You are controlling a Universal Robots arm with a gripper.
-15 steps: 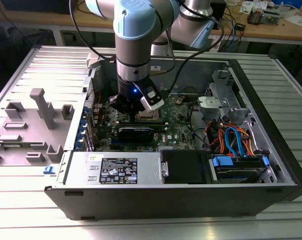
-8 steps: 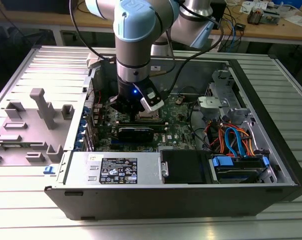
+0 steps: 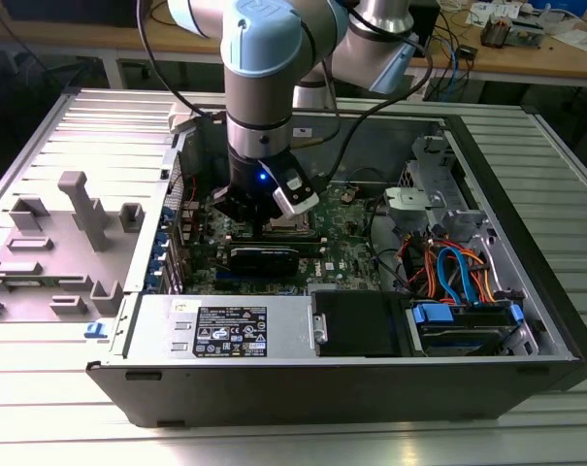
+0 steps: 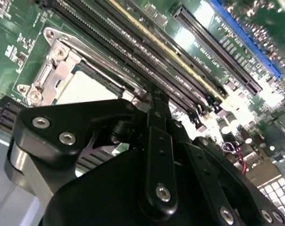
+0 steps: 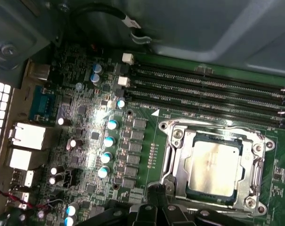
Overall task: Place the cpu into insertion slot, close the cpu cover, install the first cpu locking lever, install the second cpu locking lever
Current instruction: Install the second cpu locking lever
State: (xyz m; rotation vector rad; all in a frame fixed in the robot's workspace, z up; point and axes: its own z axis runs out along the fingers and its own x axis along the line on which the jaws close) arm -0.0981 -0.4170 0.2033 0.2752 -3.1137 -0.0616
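Silver cpu [image 5: 213, 167] is sitting under the cpu cover [image 5: 177, 160], so the clenched, empty pincer [image 4: 157, 101] is working at a locking lever, needing a precise sideways hook.

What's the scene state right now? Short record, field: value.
arm: over the open computer case, wrist down above the motherboard
gripper: close to the edge of the cpu cover; fingers shut, empty
cpu: seated in the insertion slot, silver top facing up
cpu cover: closed down flat around the cpu
memory slots: long, black, beside the socket
power supply: near edge of the case in the exterior view
locking levers: state cannot be told
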